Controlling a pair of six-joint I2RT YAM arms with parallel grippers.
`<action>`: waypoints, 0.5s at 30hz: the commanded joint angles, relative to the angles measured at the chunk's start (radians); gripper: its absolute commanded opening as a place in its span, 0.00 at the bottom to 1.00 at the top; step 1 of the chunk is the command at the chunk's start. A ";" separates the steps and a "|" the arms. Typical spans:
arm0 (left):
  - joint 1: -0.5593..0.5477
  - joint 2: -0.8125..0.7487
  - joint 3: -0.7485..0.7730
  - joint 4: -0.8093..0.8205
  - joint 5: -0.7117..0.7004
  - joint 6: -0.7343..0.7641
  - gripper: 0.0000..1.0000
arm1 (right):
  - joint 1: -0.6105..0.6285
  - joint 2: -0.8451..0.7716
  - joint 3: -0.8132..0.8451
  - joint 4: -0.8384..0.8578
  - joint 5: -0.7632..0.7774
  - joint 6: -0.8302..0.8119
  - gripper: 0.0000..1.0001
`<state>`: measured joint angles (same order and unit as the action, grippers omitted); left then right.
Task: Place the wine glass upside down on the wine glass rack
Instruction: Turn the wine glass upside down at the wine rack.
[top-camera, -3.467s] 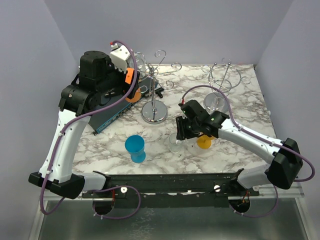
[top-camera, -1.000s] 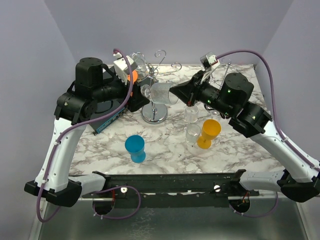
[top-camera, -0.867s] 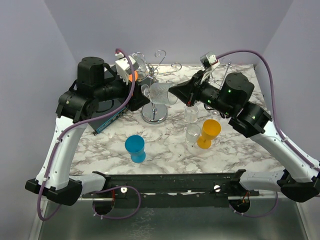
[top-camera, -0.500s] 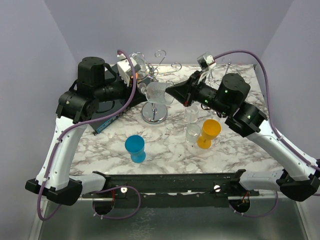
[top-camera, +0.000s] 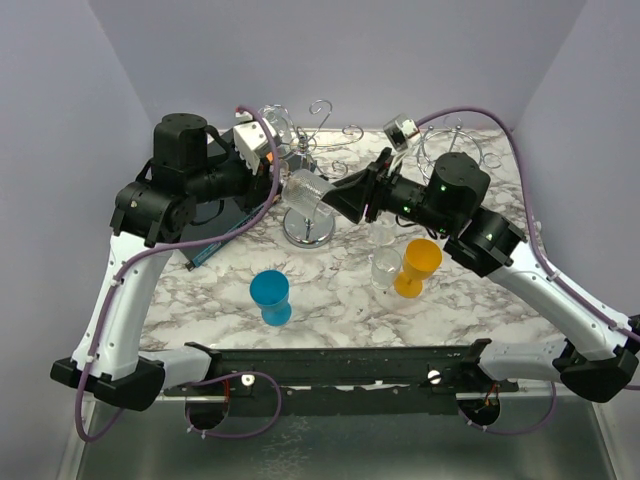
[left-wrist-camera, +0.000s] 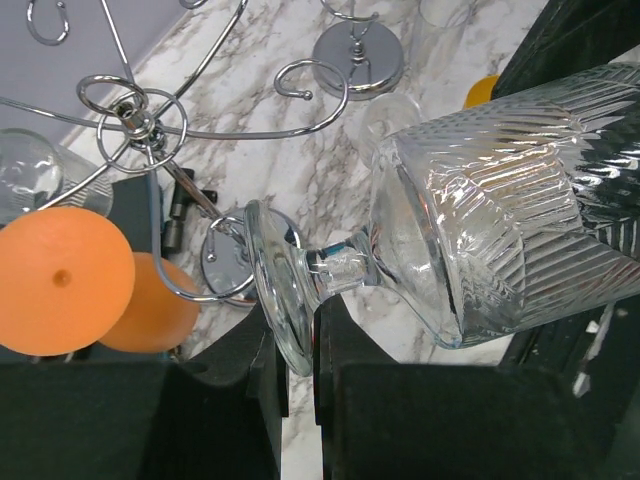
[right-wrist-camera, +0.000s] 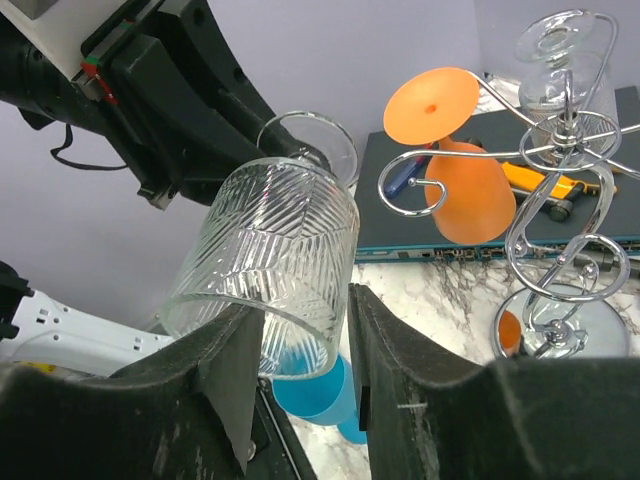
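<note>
Two holds swap: left end effector (left-wrist-camera: 298, 345) now pinches the wine glass (left-wrist-camera: 480, 200) by its foot, while right end effector (right-wrist-camera: 300, 320) has spread slack around the bowl. Handover looks done; rack (left-wrist-camera: 150, 125) sits just beyond the left fingertips.

Robot lab test booth, plain lilac walls (top-camera: 60, 120), marble-print table (top-camera: 470, 310), black mounting rail (top-camera: 340, 365)

Rim of the wine glass (left-wrist-camera: 480, 200) is running past the right edge of your left wrist view, fingers of your left claw (left-wrist-camera: 297, 350) are dropping off its bottom edge, your right claw (right-wrist-camera: 300, 310) is hiding the rim and its own contact, blue cup (right-wrist-camera: 305, 395) is peeking out half covered
</note>
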<state>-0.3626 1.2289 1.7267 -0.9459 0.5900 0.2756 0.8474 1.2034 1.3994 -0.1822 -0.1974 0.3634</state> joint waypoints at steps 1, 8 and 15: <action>-0.007 -0.036 0.005 0.042 -0.061 0.160 0.00 | 0.002 -0.032 -0.013 -0.018 -0.016 0.028 0.47; -0.007 -0.070 -0.025 0.092 -0.083 0.263 0.00 | 0.002 -0.032 -0.005 -0.088 -0.008 0.021 0.60; -0.007 -0.086 -0.052 0.102 -0.074 0.369 0.00 | 0.002 -0.019 -0.001 -0.114 0.005 0.021 0.67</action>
<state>-0.3641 1.1736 1.6871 -0.9077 0.5087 0.5480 0.8482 1.1881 1.3926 -0.2634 -0.1993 0.3866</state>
